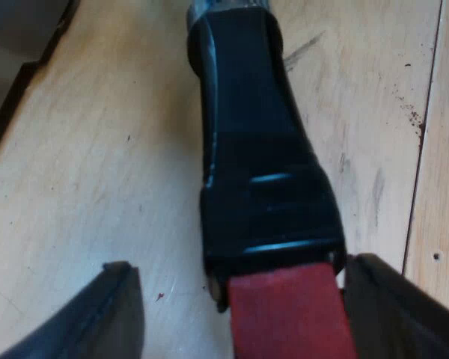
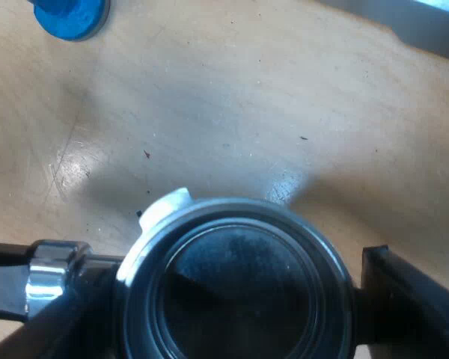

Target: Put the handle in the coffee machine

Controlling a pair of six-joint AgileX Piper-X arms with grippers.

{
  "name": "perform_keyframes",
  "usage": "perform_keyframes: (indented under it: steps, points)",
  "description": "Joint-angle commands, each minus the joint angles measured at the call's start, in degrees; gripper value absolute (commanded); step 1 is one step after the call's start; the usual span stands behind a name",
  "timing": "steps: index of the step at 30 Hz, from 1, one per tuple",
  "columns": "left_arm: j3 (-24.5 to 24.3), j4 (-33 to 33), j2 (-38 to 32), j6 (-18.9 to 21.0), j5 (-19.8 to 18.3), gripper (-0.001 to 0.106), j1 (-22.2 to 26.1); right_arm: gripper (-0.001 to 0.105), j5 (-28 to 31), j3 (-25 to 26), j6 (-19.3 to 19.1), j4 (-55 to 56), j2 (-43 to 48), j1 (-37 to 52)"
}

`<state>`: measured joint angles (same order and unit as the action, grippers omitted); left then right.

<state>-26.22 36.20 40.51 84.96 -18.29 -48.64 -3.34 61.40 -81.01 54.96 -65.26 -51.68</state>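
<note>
The holder (image 2: 232, 292) is held by the right gripper over the wooden table (image 1: 97, 187). Its round basket faces up, and a bright collar (image 2: 49, 280) joins it to the dark handle (image 1: 254, 149). I cannot tell whether it rests on the wood or hangs just clear of it.

The left gripper (image 1: 239, 299) straddles the handle's red end (image 1: 284, 318) with its jaws released. One finger is touching or nearly touching the red, and the other stands off with bare wood showing in the gap. The right gripper (image 2: 209, 314) is down at the basket itself (close enough that the rim sits right under its camera), and it is clenched on the metal.

I judge the task barely begun. The holder is not at the machine's front, so the left gripper's grasp, the carry and the locking-in are all left to do.

The wood close around the holder is bare. The blue tamper (image 2: 71, 16) stands well apart from the basket. A dark edge (image 1: 15, 90) runs along the table some way off beside the handle, and a grey edge (image 2: 411, 22) crosses the table beyond the basket. What either belongs to I cannot say. I would mind both edges when swinging the long handle.
</note>
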Motion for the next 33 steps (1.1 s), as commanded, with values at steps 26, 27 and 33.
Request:
perform_keyframes:
  steps: [26,27,33]
  points:
    - [-0.08,-0.35,-0.18,0.08,-7.24,0.0,0.01,0.0,-0.4,0.63,1.63,-0.67,0.97,0.06]
    - [-0.08,-0.35,-0.18,0.08,-7.24,0.0,0.01,0.0,-0.4,0.63,1.63,-0.67,0.97,0.06]
    - [-0.08,-0.46,-0.18,0.08,-7.24,0.0,0.01,0.014,-0.4,0.63,2.5,-0.67,0.97,0.06]
